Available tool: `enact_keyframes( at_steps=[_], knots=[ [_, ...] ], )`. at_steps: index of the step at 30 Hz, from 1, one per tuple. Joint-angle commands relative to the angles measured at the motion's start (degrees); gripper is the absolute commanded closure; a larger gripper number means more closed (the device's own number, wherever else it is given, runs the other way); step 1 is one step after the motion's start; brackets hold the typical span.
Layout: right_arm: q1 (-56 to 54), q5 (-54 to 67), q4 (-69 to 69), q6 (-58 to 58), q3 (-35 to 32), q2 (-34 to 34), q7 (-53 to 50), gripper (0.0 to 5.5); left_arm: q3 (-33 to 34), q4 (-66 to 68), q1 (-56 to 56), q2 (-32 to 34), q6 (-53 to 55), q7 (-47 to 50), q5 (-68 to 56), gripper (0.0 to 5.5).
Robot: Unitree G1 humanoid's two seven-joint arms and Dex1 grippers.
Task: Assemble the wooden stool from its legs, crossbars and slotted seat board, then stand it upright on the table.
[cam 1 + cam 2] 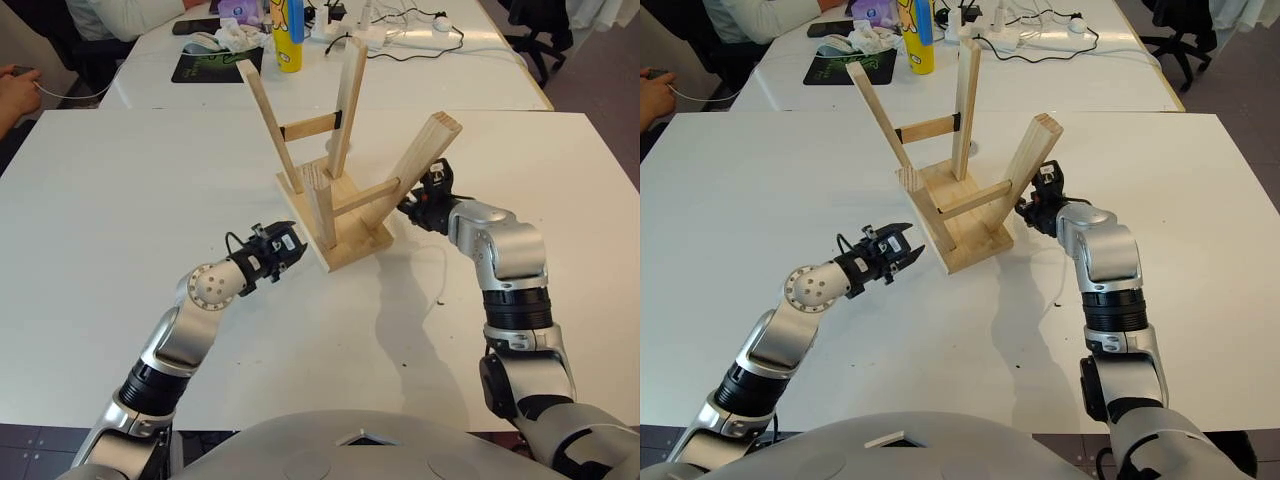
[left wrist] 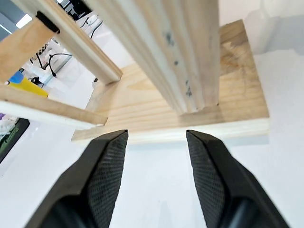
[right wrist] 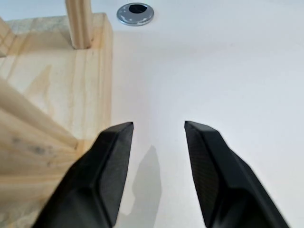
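Left eye view: pale-wood stool [image 1: 320,205] sits seat-down at the smooth white bench's [image 1: 120,200] middle, square legs splayed upward. Left end effector [image 1: 298,243] and right end effector [image 1: 408,207], with dark textured pads, stand open beside its flat board.

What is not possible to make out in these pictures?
- Seat lower face: every view, it rests on the table.
- Near leg far end: left wrist view, cut by the edge.
- Right hand touching seat or not: right wrist view, its finger covers the spot.
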Motion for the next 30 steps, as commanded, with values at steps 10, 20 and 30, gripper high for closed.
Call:
enact_keyframes(
  at_steps=[10, 20, 30],
  knots=[
    [-3.37, 7.06, -0.2, -17.34, -15.96, -2.12, -2.0, 3.51, 18.49, -18.03, 3.71, -23.02, 22.37, 20.7, -9.95, 3.22],
    [4.74, 11.38, -12.07, -13.27, -13.25, -1.97, -0.25, 4.96, 13.73, -23.84, 4.45, -22.04, 25.44, 23.05, -10.41, 4.46],
    [8.07, 15.32, -20.93, -10.66, -8.76, -0.63, 1.65, 5.5, 11.74, -28.75, 5.06, -24.16, 36.74, 24.3, -14.26, 5.49]
  ],
)
